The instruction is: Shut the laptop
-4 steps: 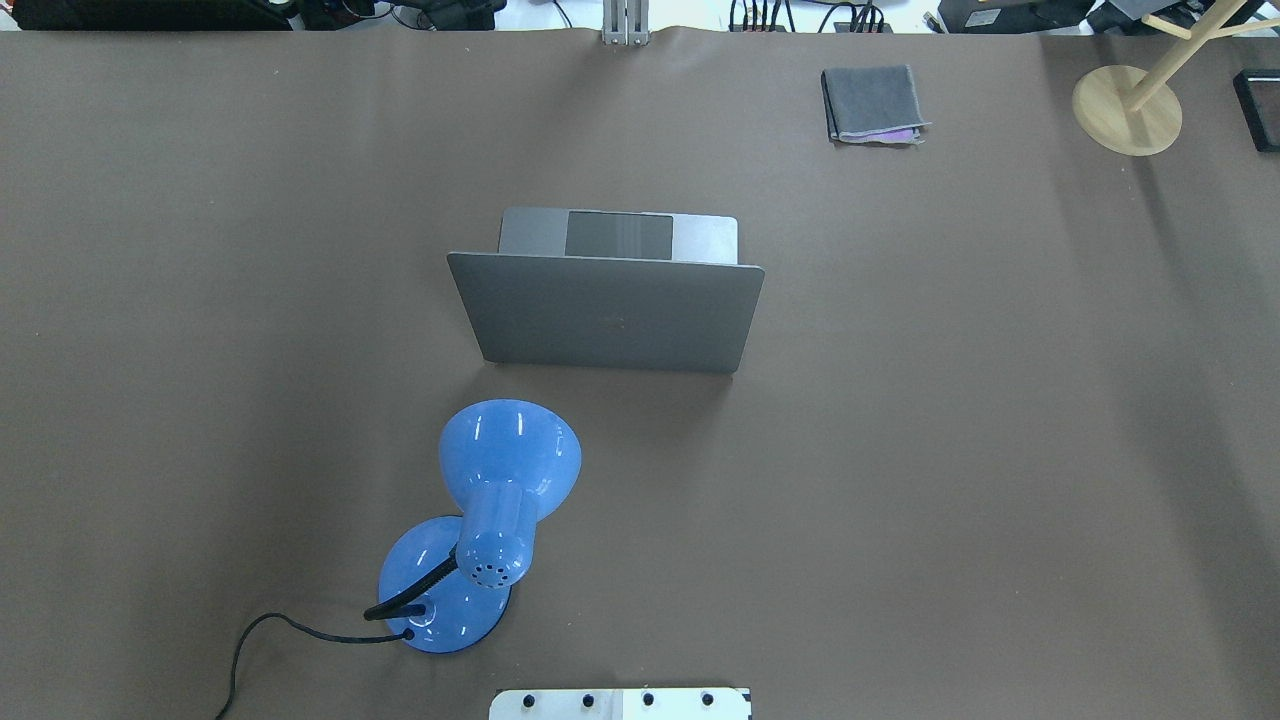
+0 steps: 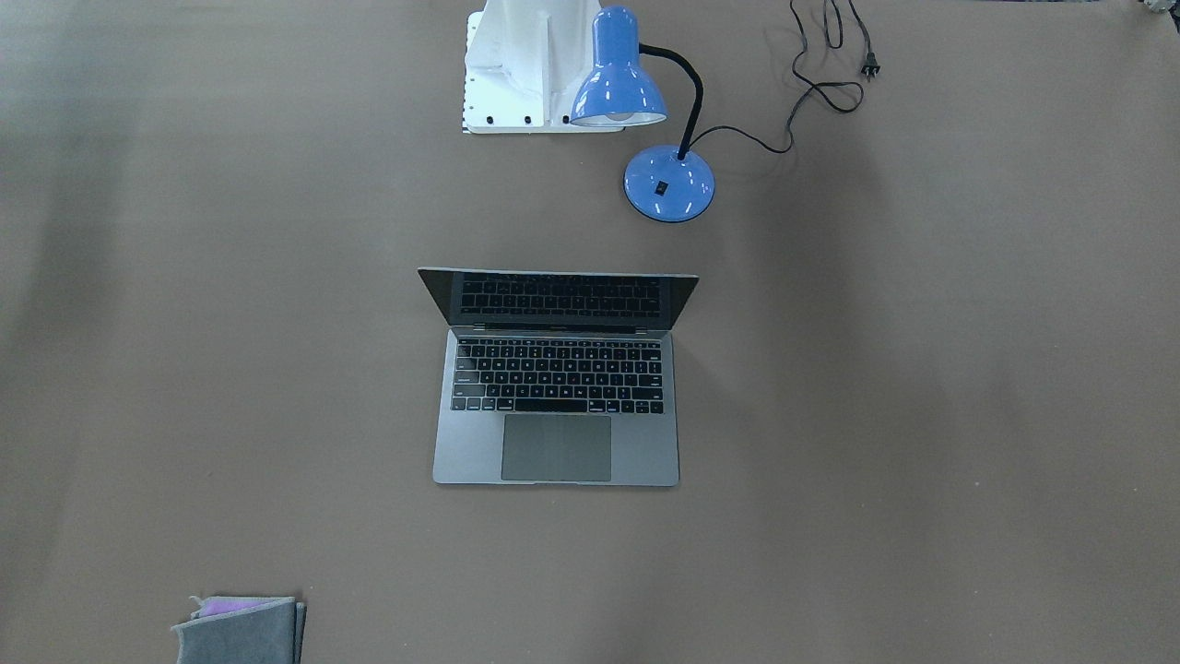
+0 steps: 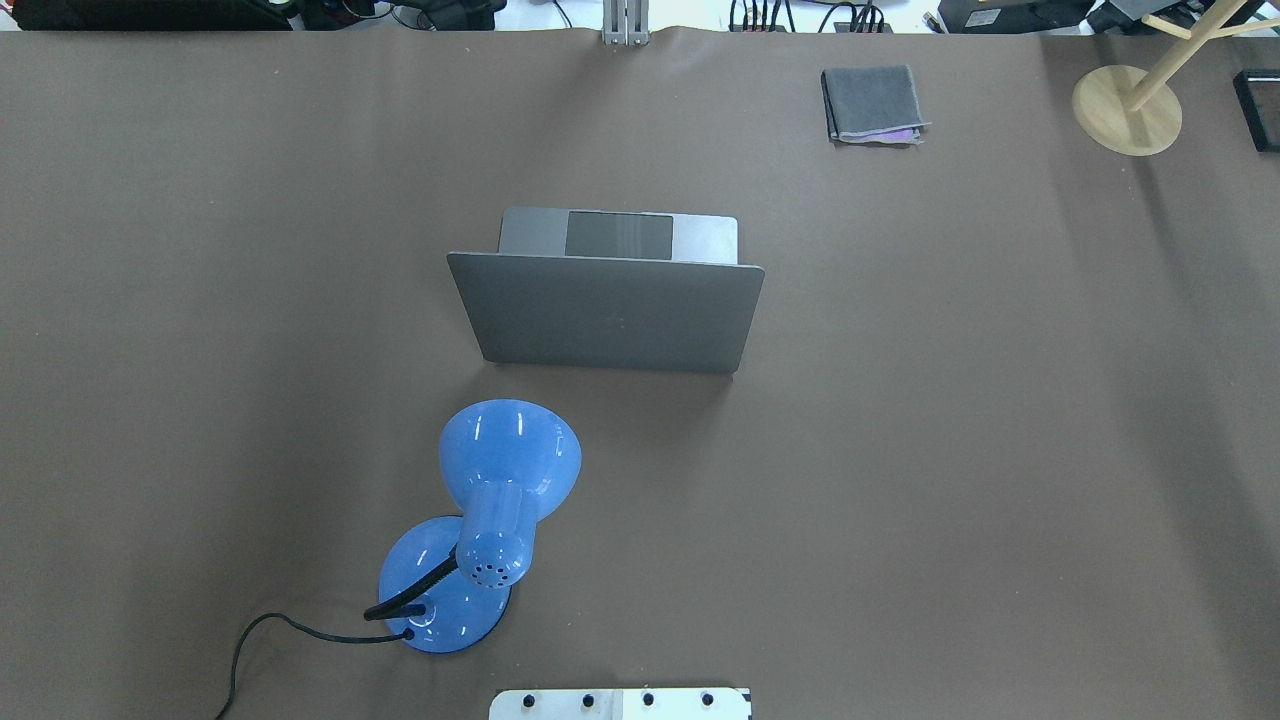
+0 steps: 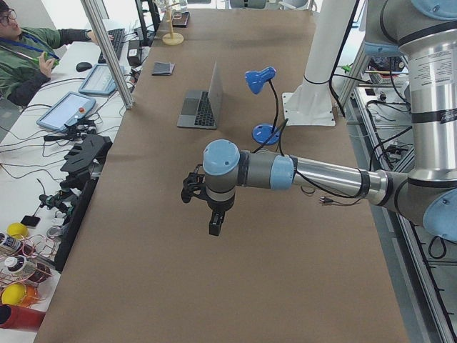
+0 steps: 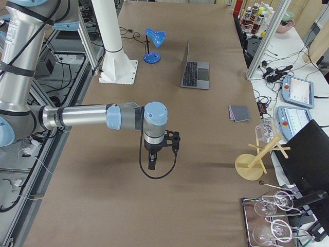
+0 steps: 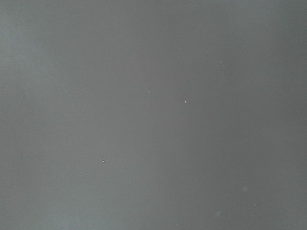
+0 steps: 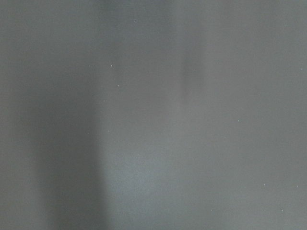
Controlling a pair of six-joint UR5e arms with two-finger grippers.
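The table point(image 3: 950, 450) is covered by a plain brown sheet. Near its middle the laptop point(image 2: 556, 406) is set, lid raised. A blue desk lamp point(image 2: 669, 183) is stood near the white mount plate point(image 2: 512, 83), its black cord point(image 2: 811, 88) trailed loose. A folded grey cloth point(image 3: 872, 103) and a wooden stand point(image 3: 1126, 110) are placed toward the far edge.

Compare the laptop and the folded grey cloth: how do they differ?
The laptop stands open, lid raised steeply over its base; the cloth lies folded flat. The laptop is larger and sits mid-table; the cloth lies near the far edge, robot's right. The laptop is plain grey; the cloth shows a purple layer at one edge. Both are grey and rest on the table.
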